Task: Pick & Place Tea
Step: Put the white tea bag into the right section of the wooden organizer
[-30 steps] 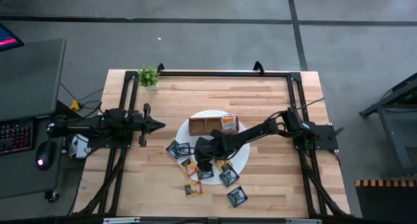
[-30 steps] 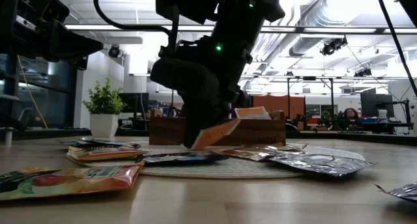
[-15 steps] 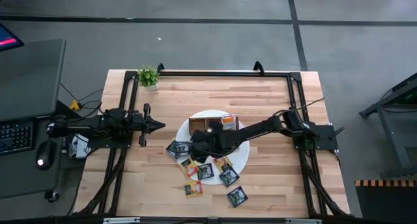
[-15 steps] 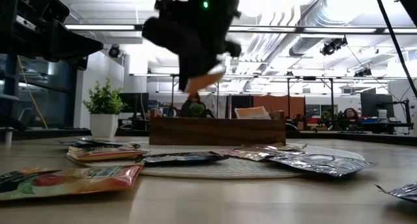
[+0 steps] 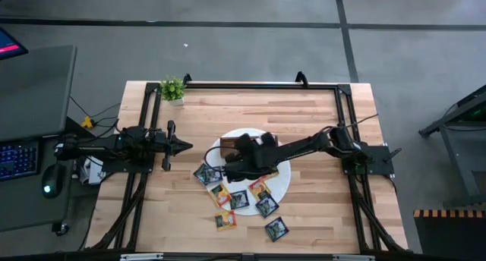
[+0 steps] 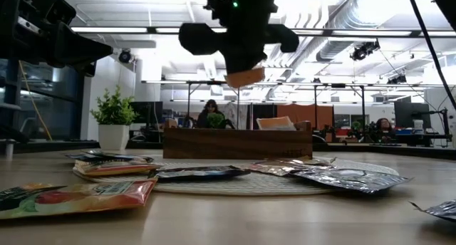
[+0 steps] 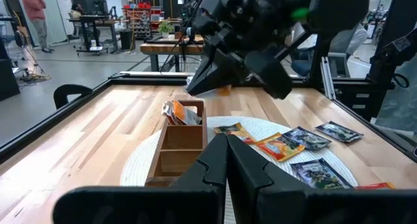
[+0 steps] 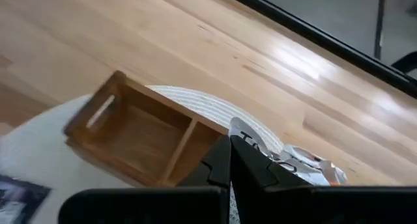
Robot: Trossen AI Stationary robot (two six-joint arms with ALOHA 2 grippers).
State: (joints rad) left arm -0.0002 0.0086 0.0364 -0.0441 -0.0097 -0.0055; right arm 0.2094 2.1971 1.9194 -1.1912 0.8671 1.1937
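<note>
My right gripper (image 6: 244, 63) hangs above the middle of the brown wooden box (image 6: 235, 142), shut on an orange tea sachet (image 6: 244, 77). The box stands on a white round mat (image 5: 282, 181). Its right compartment holds white-and-orange sachets (image 6: 276, 122); the other two compartments (image 8: 137, 136) show bare wood. Several more sachets lie flat on the mat (image 5: 266, 205) and on the table near its front edge (image 5: 225, 221). My left gripper (image 5: 184, 146) waits shut at the table's left side, level with the box. My right gripper pinches the orange sachet's upper part (image 6: 242, 73) between its two fingers, which come from above and point down. The sachet's lower edge sticks out below the fingers, lifted clear of the box and the mat. The gripper body hides the upper part.
A small potted plant (image 5: 173, 89) stands at the table's far left corner. Dark sachets lie at the mat's left edge (image 5: 206, 174) and near the front right (image 5: 276, 229). A black frame runs along the table's edges (image 5: 243, 84). People show in the room beyond.
My right gripper has risen from the mat's near part with the orange sachet and gone toward the table's far edge, until it stands over the box. The sachet, which was low over the mat, now hangs clear above the box.
</note>
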